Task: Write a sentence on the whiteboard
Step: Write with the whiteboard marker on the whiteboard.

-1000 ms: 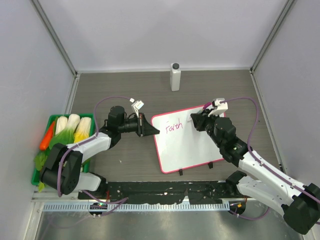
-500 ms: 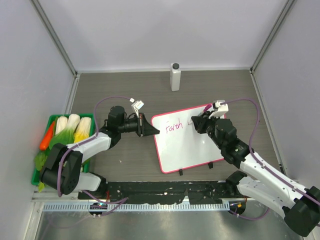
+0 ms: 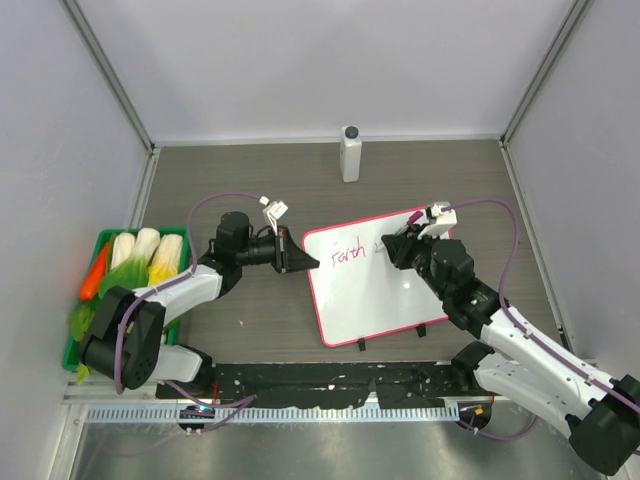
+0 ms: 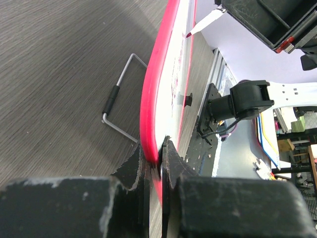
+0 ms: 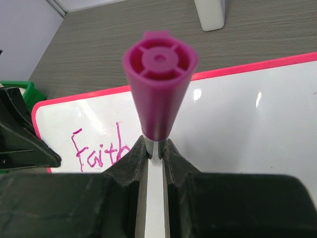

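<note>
Left hand (image 4: 154, 157) pinched on whiteboard (image 3: 385, 295) left frame edge, centre-right of top view, likely steadying it against pen pressure. Right hand (image 5: 156, 148) clamps magenta marker (image 5: 159, 84); sentence (image 3: 347, 256) reads "Faith", marker just right of it.

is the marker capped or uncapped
Uncapped: the marker shows a bare pink tip by the whiteboard in the left wrist view.
</note>
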`<move>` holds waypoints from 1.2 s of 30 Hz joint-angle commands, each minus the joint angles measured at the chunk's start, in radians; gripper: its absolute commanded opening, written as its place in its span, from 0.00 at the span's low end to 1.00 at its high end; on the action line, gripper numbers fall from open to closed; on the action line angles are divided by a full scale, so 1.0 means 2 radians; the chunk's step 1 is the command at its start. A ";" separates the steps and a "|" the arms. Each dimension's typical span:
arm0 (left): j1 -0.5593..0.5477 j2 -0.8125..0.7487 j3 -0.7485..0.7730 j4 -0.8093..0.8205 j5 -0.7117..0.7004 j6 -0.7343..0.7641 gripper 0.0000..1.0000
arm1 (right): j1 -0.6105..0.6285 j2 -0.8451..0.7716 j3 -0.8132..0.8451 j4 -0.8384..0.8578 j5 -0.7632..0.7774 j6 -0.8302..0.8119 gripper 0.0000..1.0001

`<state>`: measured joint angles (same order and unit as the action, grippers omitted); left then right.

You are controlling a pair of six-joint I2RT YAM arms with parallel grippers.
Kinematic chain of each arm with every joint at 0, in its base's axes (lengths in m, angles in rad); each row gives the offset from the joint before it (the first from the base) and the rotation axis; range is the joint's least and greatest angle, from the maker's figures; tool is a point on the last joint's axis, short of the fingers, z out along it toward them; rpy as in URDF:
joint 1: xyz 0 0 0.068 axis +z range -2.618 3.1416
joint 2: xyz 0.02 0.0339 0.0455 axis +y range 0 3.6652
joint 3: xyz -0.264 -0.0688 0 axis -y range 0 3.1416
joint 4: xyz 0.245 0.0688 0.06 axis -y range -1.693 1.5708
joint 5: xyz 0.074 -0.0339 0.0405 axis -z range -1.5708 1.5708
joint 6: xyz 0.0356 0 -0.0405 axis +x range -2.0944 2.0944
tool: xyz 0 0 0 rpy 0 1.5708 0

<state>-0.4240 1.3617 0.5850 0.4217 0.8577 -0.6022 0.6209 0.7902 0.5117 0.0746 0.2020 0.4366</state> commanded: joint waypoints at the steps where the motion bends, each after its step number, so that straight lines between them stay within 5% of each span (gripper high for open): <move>1: -0.011 0.011 -0.005 -0.033 -0.043 0.080 0.00 | 0.003 -0.012 0.033 0.014 -0.007 0.012 0.01; 21: -0.010 0.009 -0.005 -0.033 -0.042 0.080 0.00 | 0.003 0.044 0.045 0.033 0.045 -0.004 0.01; 36: -0.010 0.010 -0.004 -0.033 -0.042 0.080 0.00 | 0.003 0.004 0.036 0.012 0.049 -0.006 0.01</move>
<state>-0.4248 1.3621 0.5850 0.4213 0.8597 -0.6018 0.6209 0.8177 0.5907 0.0803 0.2729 0.4400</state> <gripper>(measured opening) 0.080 0.174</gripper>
